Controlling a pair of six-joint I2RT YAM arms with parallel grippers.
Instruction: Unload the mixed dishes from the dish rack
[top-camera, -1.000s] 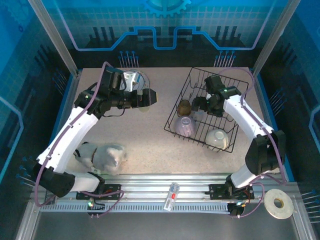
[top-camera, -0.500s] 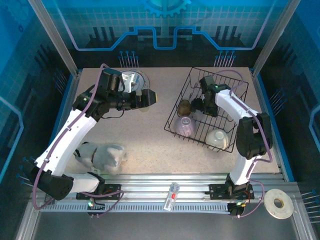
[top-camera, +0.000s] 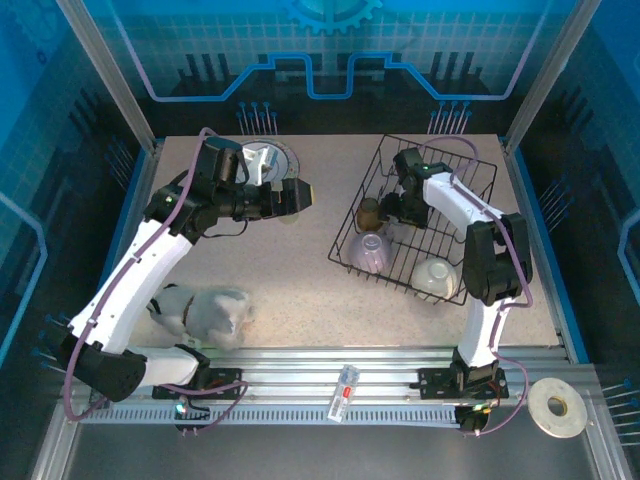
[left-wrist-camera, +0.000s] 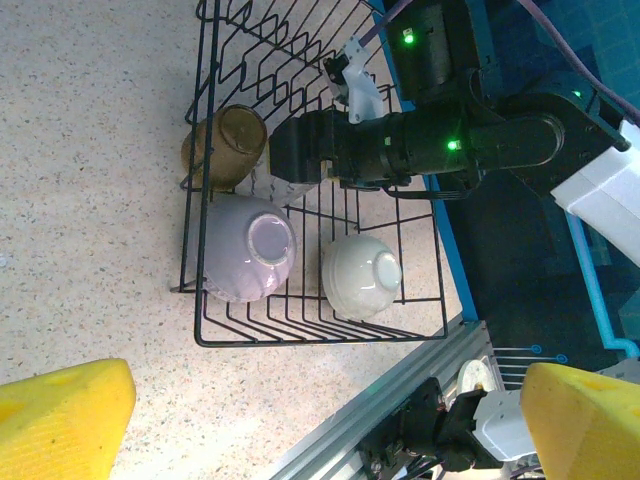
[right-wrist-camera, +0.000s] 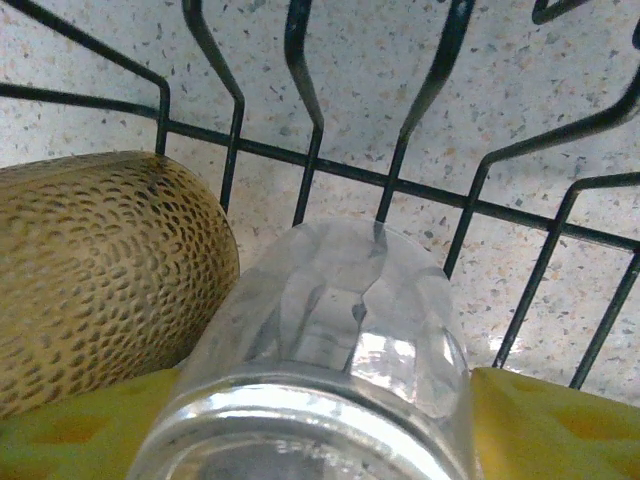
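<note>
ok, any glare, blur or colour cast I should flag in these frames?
Top external: sharp, strong blue from the enclosure walls, table evenly lit. Left wrist: dish rack sharp, left gripper's fingers cropped at the bottom corners, green LEDs bloom on the right arm. Right wrist: translucent cup very close, near rim blurred with white glare; brown cup crisp.

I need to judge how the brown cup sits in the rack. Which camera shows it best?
The left wrist view: the brown cup is seen whole, its upturned base visible. The right wrist view gives a close-up of its patterned wall; the top external view shows it small in the dish rack.
</note>
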